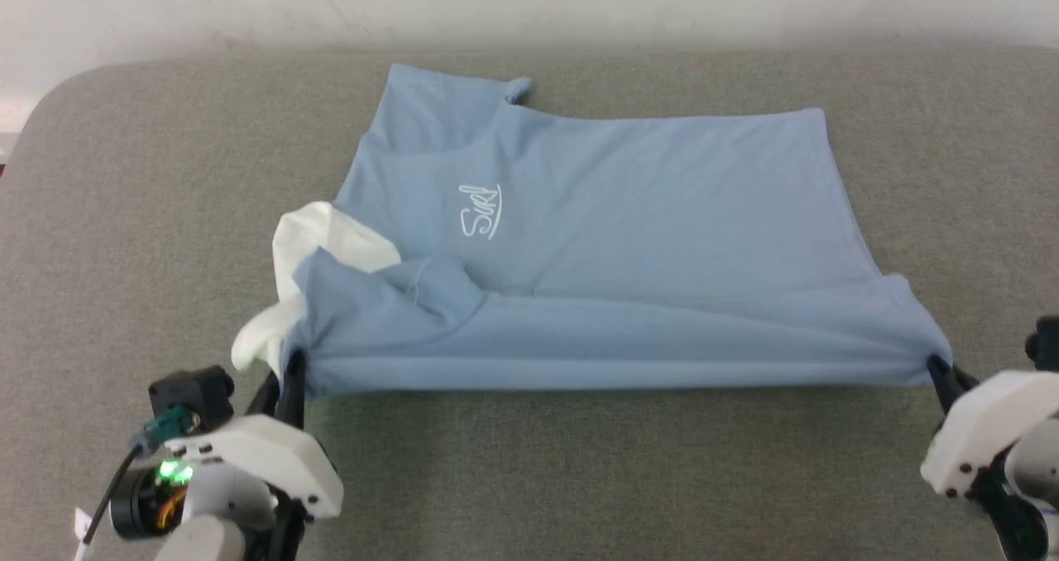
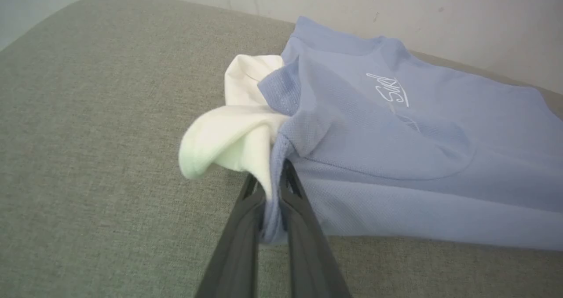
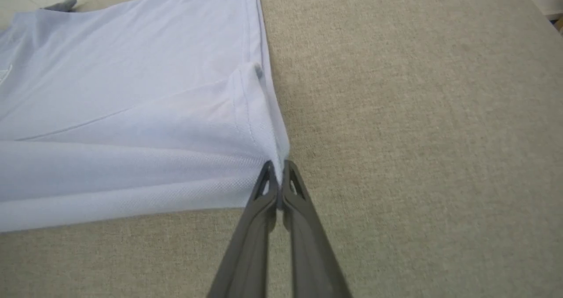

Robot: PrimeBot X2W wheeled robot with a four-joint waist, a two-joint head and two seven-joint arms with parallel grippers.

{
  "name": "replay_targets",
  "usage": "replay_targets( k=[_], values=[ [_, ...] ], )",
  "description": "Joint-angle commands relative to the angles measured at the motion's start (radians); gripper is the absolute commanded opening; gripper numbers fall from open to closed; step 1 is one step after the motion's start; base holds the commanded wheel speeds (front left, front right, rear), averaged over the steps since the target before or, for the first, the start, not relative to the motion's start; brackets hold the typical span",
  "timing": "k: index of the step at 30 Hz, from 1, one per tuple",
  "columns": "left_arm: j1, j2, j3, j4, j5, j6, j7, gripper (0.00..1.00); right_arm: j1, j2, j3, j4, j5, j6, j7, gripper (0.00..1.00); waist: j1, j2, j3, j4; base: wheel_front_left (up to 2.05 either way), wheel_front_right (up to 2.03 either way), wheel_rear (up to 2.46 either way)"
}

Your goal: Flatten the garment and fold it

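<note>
Left jaws, right jaws each pinching one end of shirt (image 1: pixel 629 238); shirt's long way running between them, rest lying beyond.

garment (image 1: pixel 629 238) on padded surface (image 1: pixel 124 213), left gripper (image 1: pixel 291 372) at near-left corner, right gripper (image 1: pixel 940 371) at near-right

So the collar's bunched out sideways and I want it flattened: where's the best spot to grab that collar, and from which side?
Probably the loose rounded flap of the collar, coming from the robot's left over bare cushion. That flap seems to curl up off the surface, clear of the blue garment, so its edge is easy to pinch.
</note>
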Motion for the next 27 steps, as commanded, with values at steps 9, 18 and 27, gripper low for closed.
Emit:
replay_targets(
  k=[9, 18, 27],
  values=[
    [0.211, 0.035, -0.003, -0.137, -0.054, 0.089, 0.166, 0.0, 0.122, -0.006, -0.033, -0.041, -0.039, -0.003, 0.127, 0.0, 0.0001, 0.0, 0.018, -0.012, 0.0, 0.0, 0.0],
    [0.182, 0.002, -0.05, -0.05, -0.06, 0.034, 0.137, 0.0, 0.123, -0.006, 0.0, 0.115, -0.036, -0.003, 0.096, 0.0, 0.0001, 0.0, 0.037, 0.002, 0.0, 0.0, 0.0],
    [0.174, -0.006, -0.029, -0.011, -0.066, 0.023, 0.068, 1.0, 0.112, -0.006, 0.021, 0.16, 0.028, -0.003, -0.077, 1.0, 0.0001, 0.0, 0.008, -0.013, 0.0, 0.0, 0.0]
  ],
)
